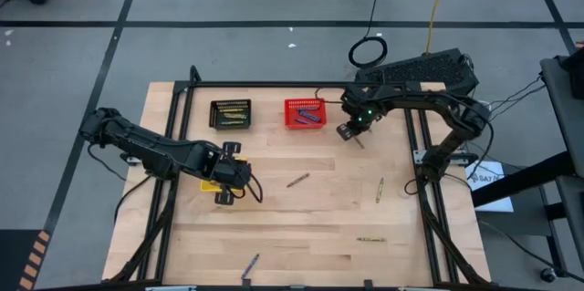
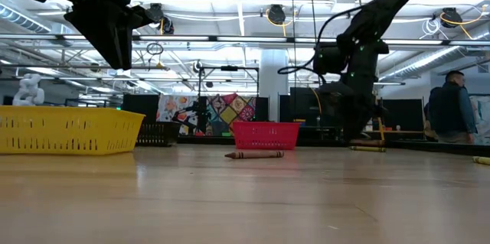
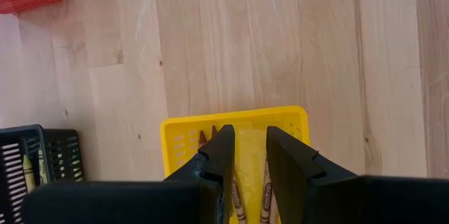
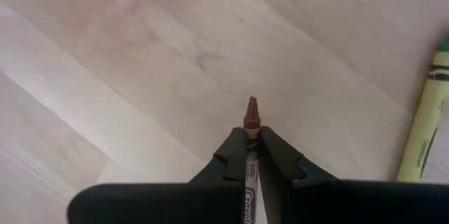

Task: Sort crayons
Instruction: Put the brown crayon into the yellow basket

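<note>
My right gripper (image 1: 351, 132) stands just right of the red basket (image 1: 304, 112), shut on a brown crayon (image 4: 251, 115). My left gripper (image 3: 250, 140) hangs open above the yellow basket (image 3: 184, 134), where brown crayons (image 3: 236, 197) lie. The black basket (image 1: 230, 114) holds yellow-green crayons and the red one holds blue crayons. Loose on the table lie a brown crayon (image 1: 297, 180), three yellow-green crayons (image 1: 379, 190) (image 1: 370, 239) and a blue crayon (image 1: 250, 264). My right gripper pinches the brown crayon between its two fingers, just behind the pointed tip (image 4: 251, 106), which sticks out past the fingertips. The fingers come steeply from above and lie along the crayon. I cannot tell whether the tip is clear of the table.
A yellow-green crayon (image 4: 421, 136) lies on the wood close to the right gripper. A black frame (image 1: 274, 85) runs along the table's far and side edges. Bare wood stretches between the baskets and the near edge. A person (image 2: 450, 110) stands in the room beyond the table.
</note>
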